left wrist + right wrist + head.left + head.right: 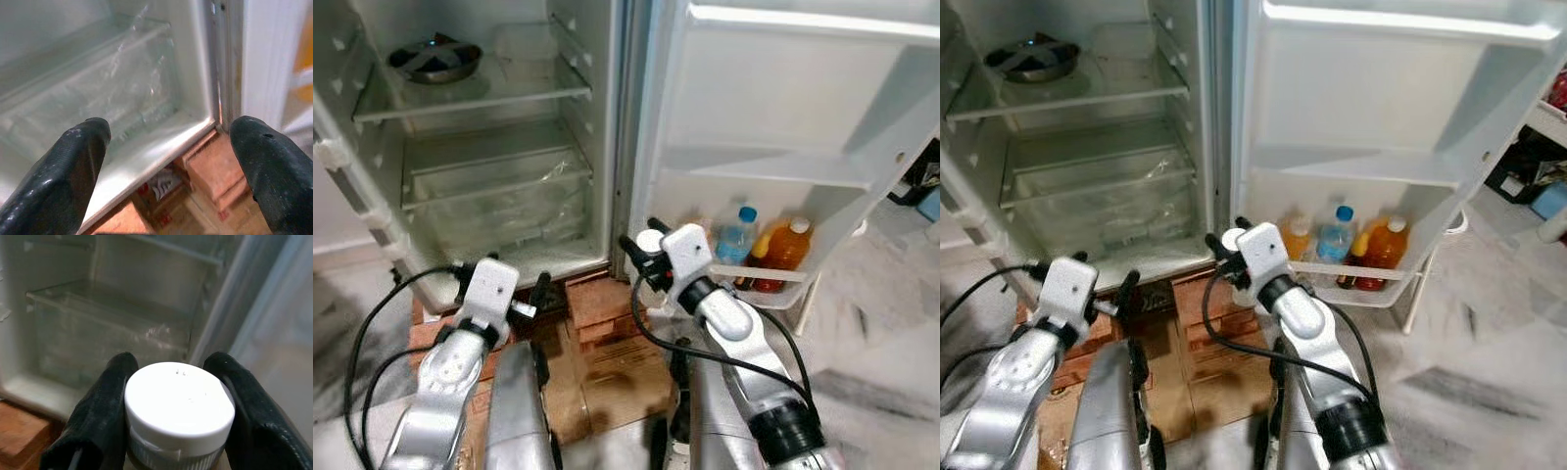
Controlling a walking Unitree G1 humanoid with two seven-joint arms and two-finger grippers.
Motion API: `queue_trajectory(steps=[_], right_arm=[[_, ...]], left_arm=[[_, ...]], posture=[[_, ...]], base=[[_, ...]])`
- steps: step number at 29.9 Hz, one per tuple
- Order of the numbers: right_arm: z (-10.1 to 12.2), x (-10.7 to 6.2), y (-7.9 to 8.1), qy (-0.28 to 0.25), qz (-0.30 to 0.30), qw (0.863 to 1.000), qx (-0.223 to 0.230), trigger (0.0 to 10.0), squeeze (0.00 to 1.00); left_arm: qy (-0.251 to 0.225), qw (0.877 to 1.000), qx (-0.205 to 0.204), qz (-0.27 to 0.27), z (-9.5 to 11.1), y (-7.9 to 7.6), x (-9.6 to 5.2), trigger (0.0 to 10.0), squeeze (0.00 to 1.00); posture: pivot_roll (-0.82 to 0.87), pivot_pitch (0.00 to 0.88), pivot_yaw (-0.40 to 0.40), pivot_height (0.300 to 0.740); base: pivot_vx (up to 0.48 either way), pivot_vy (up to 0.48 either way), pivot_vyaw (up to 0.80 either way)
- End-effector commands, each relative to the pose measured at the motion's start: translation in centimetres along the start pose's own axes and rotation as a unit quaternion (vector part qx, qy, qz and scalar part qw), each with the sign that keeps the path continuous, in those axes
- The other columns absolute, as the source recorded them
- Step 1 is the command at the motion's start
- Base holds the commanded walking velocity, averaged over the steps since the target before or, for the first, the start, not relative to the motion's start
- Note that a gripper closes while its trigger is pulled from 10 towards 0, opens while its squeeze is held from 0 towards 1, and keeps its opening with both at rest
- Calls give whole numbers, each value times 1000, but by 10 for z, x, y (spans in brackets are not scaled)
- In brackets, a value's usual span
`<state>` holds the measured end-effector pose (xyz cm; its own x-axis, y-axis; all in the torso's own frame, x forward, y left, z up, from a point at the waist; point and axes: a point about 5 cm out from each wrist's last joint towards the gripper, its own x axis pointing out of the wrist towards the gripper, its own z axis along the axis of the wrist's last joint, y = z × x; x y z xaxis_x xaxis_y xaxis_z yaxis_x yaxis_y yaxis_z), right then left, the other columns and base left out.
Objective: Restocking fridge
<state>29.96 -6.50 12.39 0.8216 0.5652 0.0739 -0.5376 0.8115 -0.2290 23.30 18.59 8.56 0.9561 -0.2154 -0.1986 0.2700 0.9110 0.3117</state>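
While the left end effector point(168, 161) is held wide open and empty before the clear crisper drawer point(499, 201), a white-capped bottle point(179, 413) is clamped upright in the right end effector point(641, 250). Rightward and just ahead lies the white door bin point(773, 289) of bottles. The bottle's body is hidden.

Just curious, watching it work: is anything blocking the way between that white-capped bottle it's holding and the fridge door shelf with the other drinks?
Nothing visible does. The right gripper holds the white-capped bottle beside the open door shelf.
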Motion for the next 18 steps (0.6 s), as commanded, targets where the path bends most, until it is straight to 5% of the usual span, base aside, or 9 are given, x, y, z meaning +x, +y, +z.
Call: queue_trajectory(steps=[1,4,11,18], right_arm=[[10,8,-3,-44,-3,999,-23,10000,0],[10,20,-12,-35,-17,995,-89,10000,0],[8,26,-37,-60,-74,990,-105,10000,0],[-19,10,-56,-22,-107,990,-93,10000,0]], left_arm=[[-8,1000,21,-6,6,1,-8,10000,0],[-4,1000,21,12,9,7,-22,10000,0],[-20,999,4,29,18,9,-36,10000,0],[-6,999,-12,39,21,10,-49,10000,0]], posture=[[158,113,-56,487],[174,140,-58,487],[210,174,-74,487],[233,198,-81,487]], base=[[0,0,0],[0,0,0],[0,0,0],[0,0,0]])
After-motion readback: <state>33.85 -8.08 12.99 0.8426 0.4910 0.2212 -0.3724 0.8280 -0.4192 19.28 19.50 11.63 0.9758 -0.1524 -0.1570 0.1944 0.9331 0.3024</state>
